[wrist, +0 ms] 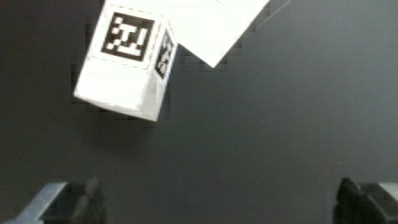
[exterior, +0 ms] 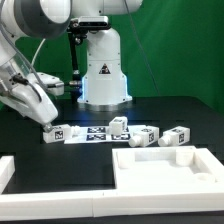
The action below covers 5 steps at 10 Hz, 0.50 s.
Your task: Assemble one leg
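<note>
Above the black table [exterior: 170, 108], the gripper [wrist: 214, 203] hangs wide open and empty near a loose leg [wrist: 125, 60] — nothing grasped or fitted yet, so seemingly all remains.

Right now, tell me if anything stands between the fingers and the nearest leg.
Nothing visible does. The fingers are spread open, and only bare black table lies between them and the leg, which rests by the marker board.

On your black table [exterior: 150, 108], tagged legs [exterior: 145, 135] beside the marker board [exterior: 95, 133], white tray [exterior: 160, 150] at its four o'clock.
</note>
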Each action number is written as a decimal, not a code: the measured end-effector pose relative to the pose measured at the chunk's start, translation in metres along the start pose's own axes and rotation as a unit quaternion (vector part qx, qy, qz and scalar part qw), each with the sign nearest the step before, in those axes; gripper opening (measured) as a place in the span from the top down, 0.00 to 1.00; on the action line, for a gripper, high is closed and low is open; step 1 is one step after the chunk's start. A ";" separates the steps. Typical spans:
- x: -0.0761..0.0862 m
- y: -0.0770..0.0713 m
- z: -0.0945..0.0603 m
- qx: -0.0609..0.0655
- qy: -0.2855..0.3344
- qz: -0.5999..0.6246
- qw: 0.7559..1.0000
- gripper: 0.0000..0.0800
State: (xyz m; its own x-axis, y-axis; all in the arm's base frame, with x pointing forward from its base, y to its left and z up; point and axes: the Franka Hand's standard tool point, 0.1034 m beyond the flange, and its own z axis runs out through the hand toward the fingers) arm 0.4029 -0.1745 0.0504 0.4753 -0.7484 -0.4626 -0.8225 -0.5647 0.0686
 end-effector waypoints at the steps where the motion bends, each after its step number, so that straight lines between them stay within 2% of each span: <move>1: -0.001 -0.004 0.001 -0.002 0.000 0.031 1.000 0.19; 3: -0.005 0.001 0.003 -0.001 -0.018 0.029 0.999 0.19; 4: -0.012 0.007 0.004 0.021 -0.027 0.039 0.999 0.19; 5: -0.024 0.018 0.009 0.025 -0.059 0.040 0.997 0.19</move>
State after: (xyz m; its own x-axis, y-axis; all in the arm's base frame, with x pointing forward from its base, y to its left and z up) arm 0.3738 -0.1633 0.0552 0.3705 -0.7428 -0.5577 -0.8722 -0.4847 0.0661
